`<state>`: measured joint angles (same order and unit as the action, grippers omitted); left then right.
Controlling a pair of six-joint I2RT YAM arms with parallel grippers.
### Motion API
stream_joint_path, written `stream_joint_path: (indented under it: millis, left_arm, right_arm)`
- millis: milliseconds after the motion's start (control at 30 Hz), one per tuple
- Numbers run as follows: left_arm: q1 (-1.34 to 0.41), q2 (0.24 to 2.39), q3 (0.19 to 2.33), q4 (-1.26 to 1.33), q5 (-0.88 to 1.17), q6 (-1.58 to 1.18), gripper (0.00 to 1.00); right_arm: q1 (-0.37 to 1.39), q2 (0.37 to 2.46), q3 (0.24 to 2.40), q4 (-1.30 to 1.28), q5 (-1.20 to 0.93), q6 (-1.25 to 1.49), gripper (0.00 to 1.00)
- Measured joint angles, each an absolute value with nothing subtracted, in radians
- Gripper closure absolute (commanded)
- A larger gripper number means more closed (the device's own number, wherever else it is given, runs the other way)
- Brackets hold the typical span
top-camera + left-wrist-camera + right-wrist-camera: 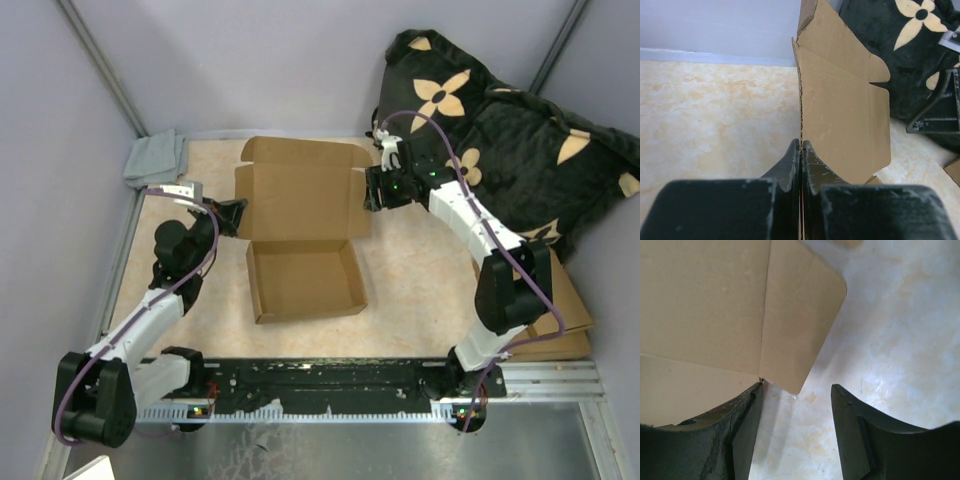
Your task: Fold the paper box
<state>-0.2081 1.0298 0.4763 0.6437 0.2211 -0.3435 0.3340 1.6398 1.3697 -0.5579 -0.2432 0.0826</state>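
The paper box (300,200) lies in the middle of the table, plain brown. Its tray part (305,280) has its walls up, and the lid panel lies open behind it. My left gripper (238,214) is shut on the lid's left side flap; in the left wrist view (801,146) the cardboard edge (801,100) runs straight between the closed fingers. My right gripper (372,190) is open at the lid's right side. In the right wrist view (797,392) the rounded right flap (800,315) ends just ahead of the left finger (747,410), with nothing between the jaws.
A black cushion with beige flowers (520,130) fills the back right corner, close behind my right arm. A grey cloth (155,158) lies at the back left. A smaller cardboard piece (572,320) lies at the right edge. Walls close in on three sides.
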Motion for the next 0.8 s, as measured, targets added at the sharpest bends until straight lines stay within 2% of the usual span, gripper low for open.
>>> stream_joint_path:
  millis: [400, 500, 567, 700, 800]
  left_arm:
    - [-0.218, 1.026, 0.468, 0.709, 0.271, -0.332, 1.0]
    - [-0.218, 1.026, 0.464, 0.718, 0.275, -0.331, 1.0]
    - [-0.218, 1.026, 0.463, 0.722, 0.278, -0.328, 1.0]
    - [-0.218, 1.026, 0.463, 0.726, 0.279, -0.32, 1.0]
    - [-0.218, 1.026, 0.463, 0.726, 0.279, -0.316, 1.0]
  right_arm:
    - [0.273, 1.808, 1.47, -0.463, -0.383, -0.018, 0.44]
    - [0.27, 1.833, 1.489, -0.452, -0.412, -0.034, 0.47]
    - [0.267, 1.841, 1.495, -0.448, -0.453, -0.043, 0.52]
    - [0.263, 1.844, 1.507, -0.447, -0.569, -0.047, 0.78]
    - [0.263, 1.844, 1.507, -0.442, -0.614, -0.022, 0.88]
